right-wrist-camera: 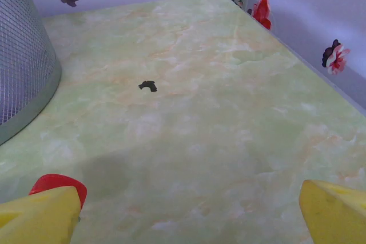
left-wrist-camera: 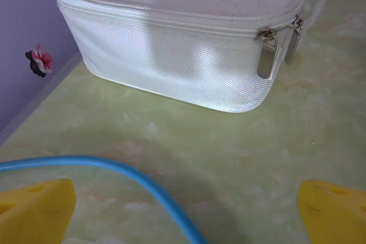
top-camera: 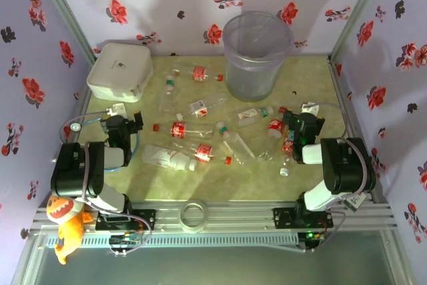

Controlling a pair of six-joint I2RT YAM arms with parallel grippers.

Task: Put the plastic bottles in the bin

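Note:
Several small clear plastic bottles lie scattered across the middle of the green table, among them a red-labelled one (top-camera: 181,129), a white-labelled one (top-camera: 207,105) and a green-capped one (top-camera: 170,91). The bin (top-camera: 257,51), tall and translucent grey-lilac, stands at the back centre; its mesh wall (right-wrist-camera: 23,67) shows at the left of the right wrist view. My left gripper (top-camera: 127,123) (left-wrist-camera: 186,221) is open over bare table, left of the bottles. My right gripper (top-camera: 301,123) (right-wrist-camera: 186,221) is open with nothing between its fingers; a red cap (right-wrist-camera: 57,184) sits just behind its left fingertip.
A flat white zipped box (top-camera: 120,71) (left-wrist-camera: 183,44) lies at the back left, straight ahead of my left gripper. A blue cable (left-wrist-camera: 143,184) curves between the left fingers. A tape roll (top-camera: 195,215) sits on the front rail, an orange toy (top-camera: 63,221) on the left base. Flowered walls enclose the table.

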